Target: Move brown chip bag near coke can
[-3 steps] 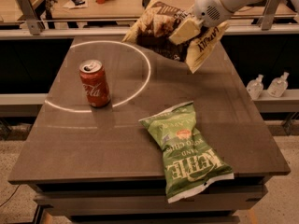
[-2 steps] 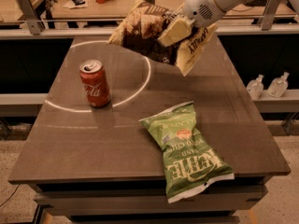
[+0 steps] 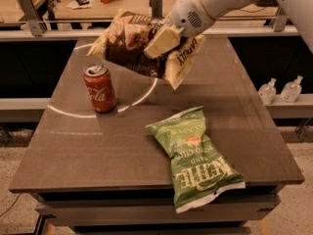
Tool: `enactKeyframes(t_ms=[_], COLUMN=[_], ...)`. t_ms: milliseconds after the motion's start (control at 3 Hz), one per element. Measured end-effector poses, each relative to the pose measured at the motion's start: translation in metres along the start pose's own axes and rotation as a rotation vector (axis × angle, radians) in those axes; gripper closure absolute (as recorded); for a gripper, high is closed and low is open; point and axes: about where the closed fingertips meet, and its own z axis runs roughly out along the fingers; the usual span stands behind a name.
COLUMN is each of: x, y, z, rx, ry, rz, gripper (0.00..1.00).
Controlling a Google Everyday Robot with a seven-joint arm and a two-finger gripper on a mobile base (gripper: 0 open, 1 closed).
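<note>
The brown chip bag (image 3: 132, 45) is crinkled, dark brown with tan-yellow ends, and hangs in the air above the back middle of the table. My gripper (image 3: 159, 44) comes in from the upper right and is shut on the brown chip bag, with a pale finger (image 3: 161, 42) pressed across its front. The coke can (image 3: 100, 88) stands upright on the table at the left, just below and left of the bag, apart from it.
A green Kettle chip bag (image 3: 195, 155) lies flat at the front right, overhanging the table's front edge. A white arc is painted on the dark table (image 3: 73, 146). Two small clear bottles (image 3: 279, 89) stand on a ledge at the right.
My gripper has carried the brown chip bag to the left and a little forward, closer to the coke can. The can and the green bag have not moved.
</note>
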Motion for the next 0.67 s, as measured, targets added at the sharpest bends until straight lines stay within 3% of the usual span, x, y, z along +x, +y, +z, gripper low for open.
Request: enactKeyframes(t_ms=[333,667], x=[-0.0008,-0.0012], y=[0.0088,0.0095], z=[0.0181,0.0199], rx=[-0.033,-0.036], ry=[0.001,0.002], rz=[0.016,0.015], gripper=[1.0,0.82])
